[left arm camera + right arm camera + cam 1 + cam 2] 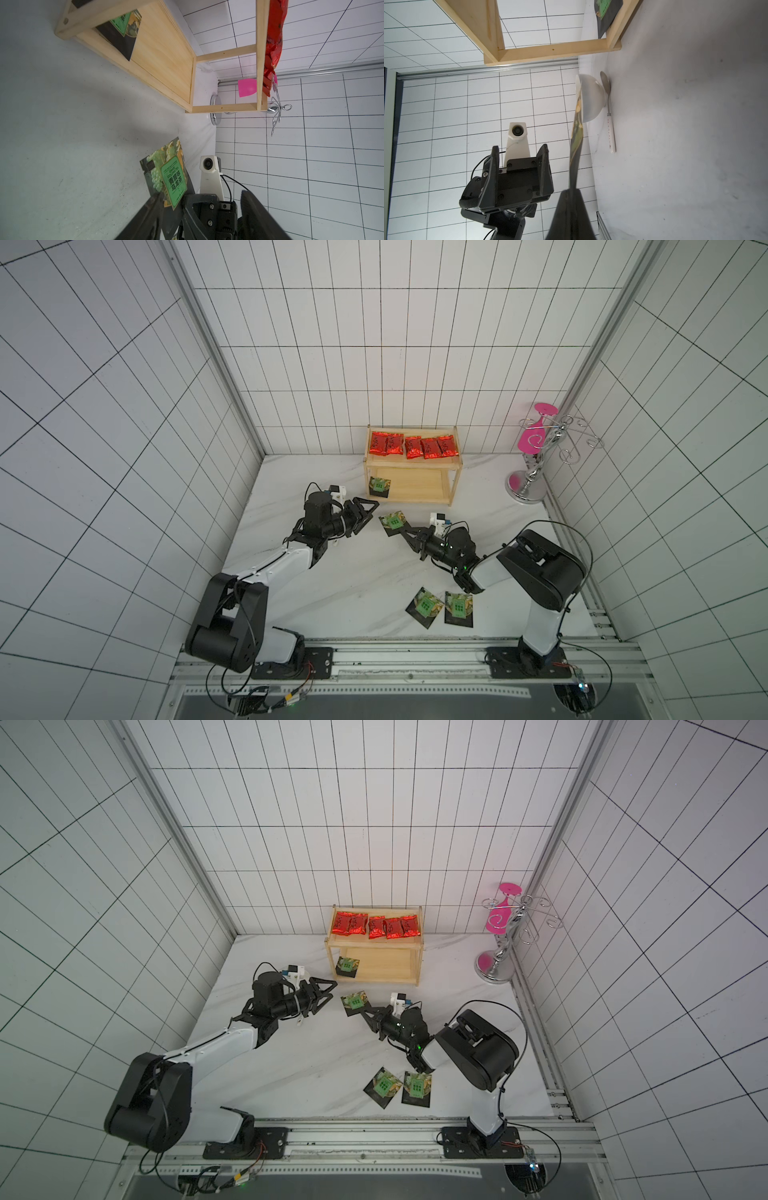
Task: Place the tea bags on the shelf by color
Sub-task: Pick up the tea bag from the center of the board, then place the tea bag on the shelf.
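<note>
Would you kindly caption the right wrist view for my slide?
Right claw shut on a dark sachet, wooden shelf ahead.

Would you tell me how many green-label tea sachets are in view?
4. One sachet lies on the lower tier of the shelf; a second sachet is pinched in the right hand; two more sachets lie on the table. None seems hidden.

Five shiny red tea bags lie in a row on the small wooden shelf's top tray. One dark green tea bag lies on the bottom tray. Another green bag is up in the air, tilted. Two more green bags lie flat on the table.
</note>
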### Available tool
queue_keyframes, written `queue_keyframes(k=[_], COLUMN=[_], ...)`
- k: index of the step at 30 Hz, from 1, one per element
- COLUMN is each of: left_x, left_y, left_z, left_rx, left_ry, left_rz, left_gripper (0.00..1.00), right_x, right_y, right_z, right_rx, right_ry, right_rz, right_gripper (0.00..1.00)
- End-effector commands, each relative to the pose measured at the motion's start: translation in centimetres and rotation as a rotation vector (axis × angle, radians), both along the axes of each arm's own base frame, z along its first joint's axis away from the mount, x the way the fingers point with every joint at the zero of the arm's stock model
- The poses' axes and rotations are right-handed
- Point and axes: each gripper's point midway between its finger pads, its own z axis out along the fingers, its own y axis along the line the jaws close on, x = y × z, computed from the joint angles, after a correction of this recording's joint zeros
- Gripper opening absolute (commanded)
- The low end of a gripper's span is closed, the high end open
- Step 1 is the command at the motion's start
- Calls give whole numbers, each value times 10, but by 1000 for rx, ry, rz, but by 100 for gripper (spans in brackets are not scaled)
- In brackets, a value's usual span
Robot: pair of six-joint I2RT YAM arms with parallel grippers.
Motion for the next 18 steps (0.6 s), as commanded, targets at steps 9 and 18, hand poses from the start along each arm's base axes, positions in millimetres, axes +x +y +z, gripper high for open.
queue_keyframes(k=[9,18], left_x=[-21,-25], left_y=[30,44], left_z=[7,-1], left_rx=[107,139], left_ry=[21,57], left_rz=[24,16], left_gripper=[63,63], right_x=[79,132], right_y=[-14,-13], right_z=[3,-24], right_rx=[-236,-343], right_ry=[-263,-235], right_rz=[-134,-226], right_gripper=[0,0])
